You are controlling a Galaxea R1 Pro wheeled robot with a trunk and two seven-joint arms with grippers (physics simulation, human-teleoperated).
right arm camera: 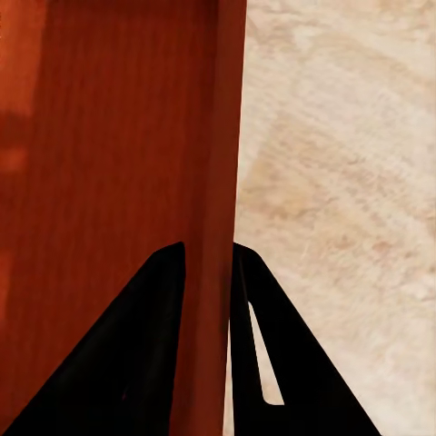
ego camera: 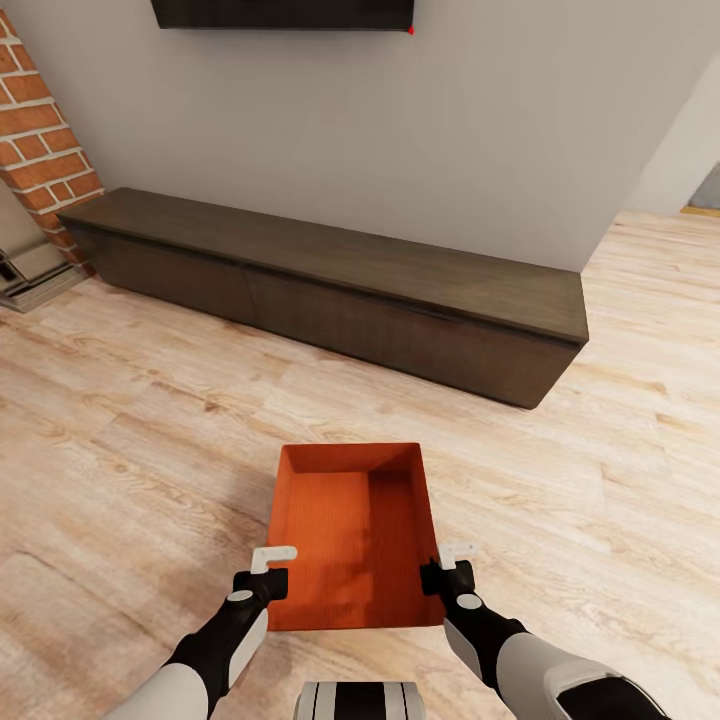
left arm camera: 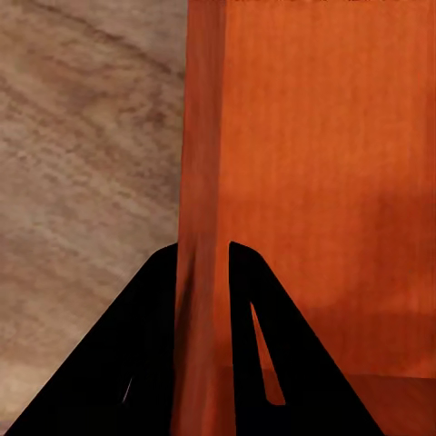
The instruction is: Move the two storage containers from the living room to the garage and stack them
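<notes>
One orange-red topless storage container [ego camera: 350, 530] hangs just in front of me above the light wood plank floor [ego camera: 140, 440] of the living room. My left gripper [ego camera: 272, 570] is shut on the container's left wall [left arm camera: 204, 182], with a black finger [left arm camera: 145, 345] on each side of it. My right gripper [ego camera: 440, 568] is shut on the right wall [right arm camera: 222, 136] in the same way, its fingers [right arm camera: 259, 363] straddling the rim. The bin is empty, with a flat bottom. The second container is out of view.
A long low dark bench [ego camera: 330, 290] runs along the white wall ahead, under a black TV [ego camera: 280, 12]. A red brick fireplace [ego camera: 40, 130] stands at the far left. At the far right the wall ends at an opening [ego camera: 705, 195].
</notes>
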